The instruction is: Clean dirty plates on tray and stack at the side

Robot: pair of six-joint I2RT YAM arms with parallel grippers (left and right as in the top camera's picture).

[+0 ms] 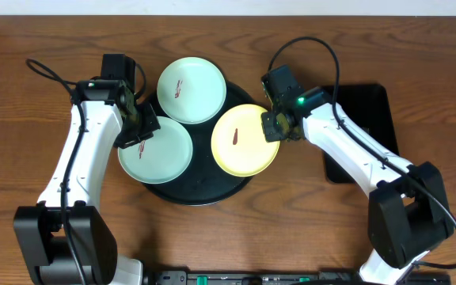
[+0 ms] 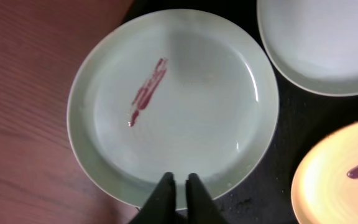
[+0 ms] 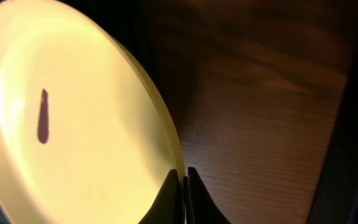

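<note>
The round black tray (image 1: 200, 190) holds three plates. One mint-green plate (image 1: 191, 89) with a small red smear lies at the back. A second mint-green plate (image 1: 155, 150) lies at the left, its reddish smear clear in the left wrist view (image 2: 173, 106). My left gripper (image 1: 137, 127) (image 2: 179, 182) hovers shut and empty over this plate's rim. The yellow plate (image 1: 244, 142) (image 3: 73, 124), with a dark red smear, overhangs the tray's right side. My right gripper (image 1: 274, 125) (image 3: 184, 177) is shut on its right rim.
A smaller black rectangular tray (image 1: 366, 119) lies on the wooden table to the right of the right arm. Bare wood shows left of the round tray and between the two trays.
</note>
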